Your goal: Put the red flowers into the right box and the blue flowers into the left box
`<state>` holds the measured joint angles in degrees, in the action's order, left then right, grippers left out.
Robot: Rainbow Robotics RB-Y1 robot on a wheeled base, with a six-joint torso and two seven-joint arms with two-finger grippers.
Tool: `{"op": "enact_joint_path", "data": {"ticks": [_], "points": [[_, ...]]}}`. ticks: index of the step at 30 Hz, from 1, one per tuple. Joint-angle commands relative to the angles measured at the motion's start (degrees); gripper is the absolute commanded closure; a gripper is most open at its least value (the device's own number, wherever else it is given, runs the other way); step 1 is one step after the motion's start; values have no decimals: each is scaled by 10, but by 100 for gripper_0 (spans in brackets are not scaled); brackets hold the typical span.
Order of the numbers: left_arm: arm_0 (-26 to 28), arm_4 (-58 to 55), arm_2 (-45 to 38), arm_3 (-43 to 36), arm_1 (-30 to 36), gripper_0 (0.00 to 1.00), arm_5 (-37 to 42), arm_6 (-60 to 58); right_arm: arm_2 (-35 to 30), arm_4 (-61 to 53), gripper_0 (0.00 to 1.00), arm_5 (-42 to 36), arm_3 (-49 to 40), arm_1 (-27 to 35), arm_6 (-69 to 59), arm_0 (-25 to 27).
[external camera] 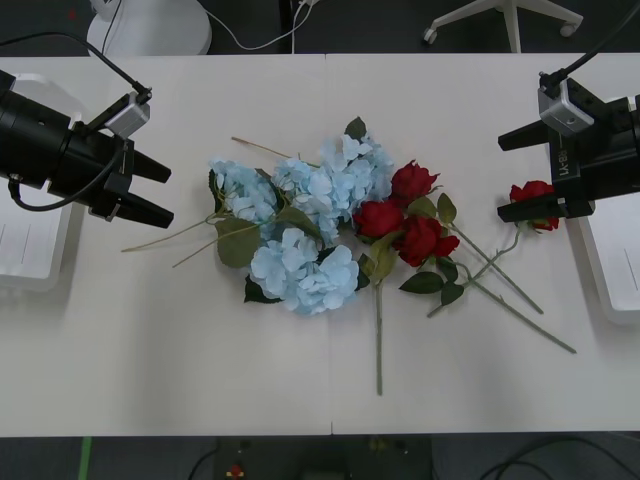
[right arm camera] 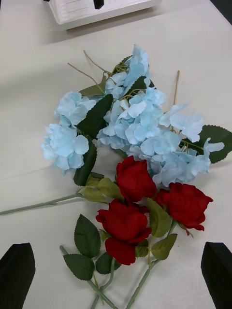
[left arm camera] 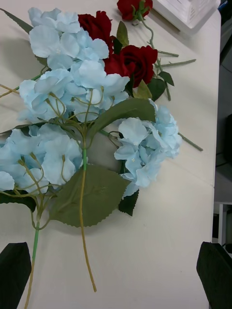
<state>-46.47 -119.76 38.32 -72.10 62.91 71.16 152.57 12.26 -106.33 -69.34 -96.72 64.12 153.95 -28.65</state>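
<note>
On the white table (external camera: 160, 340), pale blue hydrangea heads (external camera: 300, 215) and three deep-red roses (external camera: 408, 215) lie mid-frame, a fourth red rose (external camera: 533, 192) by the spread right hand (external camera: 515, 175); the spread left hand (external camera: 155, 190) hovers left, white trays (external camera: 30, 250) (external camera: 615, 260) at both edges.

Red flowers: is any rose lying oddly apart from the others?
Yes. One red rose lies alone beside the right gripper, apart from the three red flowers heaped against the blue flowers mid-table.
</note>
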Motion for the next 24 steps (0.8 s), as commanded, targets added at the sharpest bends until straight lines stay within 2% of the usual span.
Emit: {"op": "enact_joint_path", "data": {"ticks": [1,8,9,10,14,20,24], "points": [[-21,11,6,-41,38,0,-19,24,-2,1,0,3,-10,22,11,-14],[-21,42,6,-60,37,0,-66,24,-2,1,0,3,-10,22,11,-14],[-21,48,6,-61,38,0,-73,24,13,8,0,1,2,14,11,21],[-21,58,6,-64,37,0,-81,24,11,9,0,1,3,13,11,22],[-21,100,17,-81,39,0,-124,24,-16,5,3,-5,12,9,11,31],[-22,175,92,-156,78,0,-255,24,-66,23,5,-51,12,9,11,30],[-23,230,97,-148,67,0,-245,24,-78,41,5,-61,8,13,11,30]]}}
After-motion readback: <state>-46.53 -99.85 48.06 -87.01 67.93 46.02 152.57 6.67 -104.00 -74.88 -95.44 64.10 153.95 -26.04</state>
